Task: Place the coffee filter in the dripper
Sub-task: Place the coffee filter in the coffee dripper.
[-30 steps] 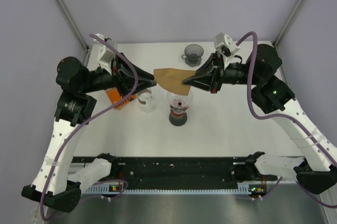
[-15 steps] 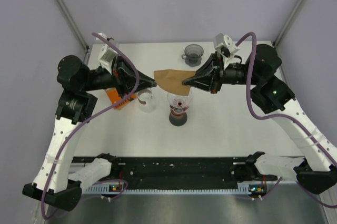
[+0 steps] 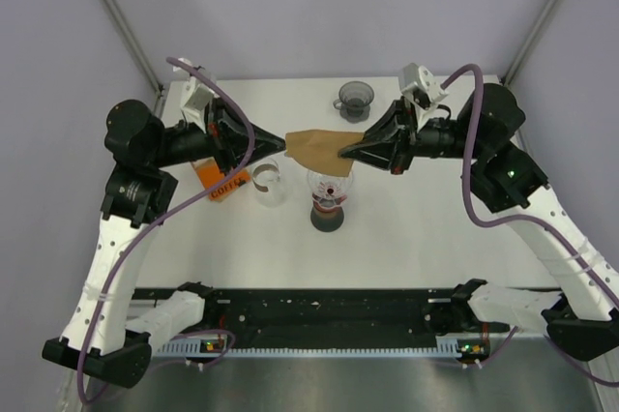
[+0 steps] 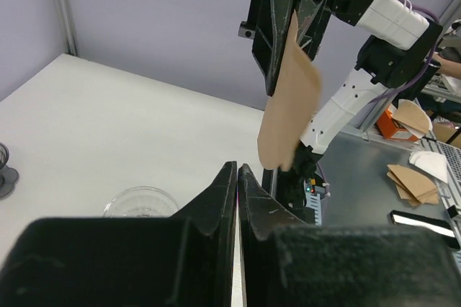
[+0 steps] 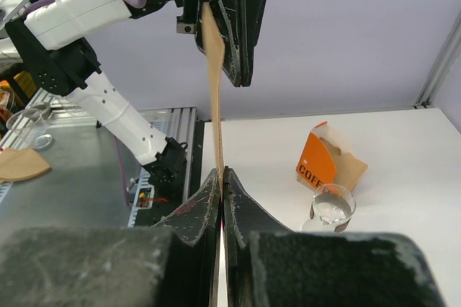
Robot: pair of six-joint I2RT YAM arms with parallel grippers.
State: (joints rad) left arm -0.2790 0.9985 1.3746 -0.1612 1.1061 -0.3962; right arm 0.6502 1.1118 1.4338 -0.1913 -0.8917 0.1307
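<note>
White tabletop, brown paper filter

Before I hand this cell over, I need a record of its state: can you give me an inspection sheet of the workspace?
Surface: white table, no spills seen.
Job's things: brown coffee filter held in the air near the glass dripper, not yet in it.
Clutter: glass cup and orange filter box left of the dripper; grey cup at the far edge.
Grippers: right claw shut on the filter; left claw shut at the filter's other edge, a pinch not confirmed.
Cables: one purple cable loops off each arm.
Surroundings: lavender walls, metal frame posts; spare filters on a side bench.
</note>
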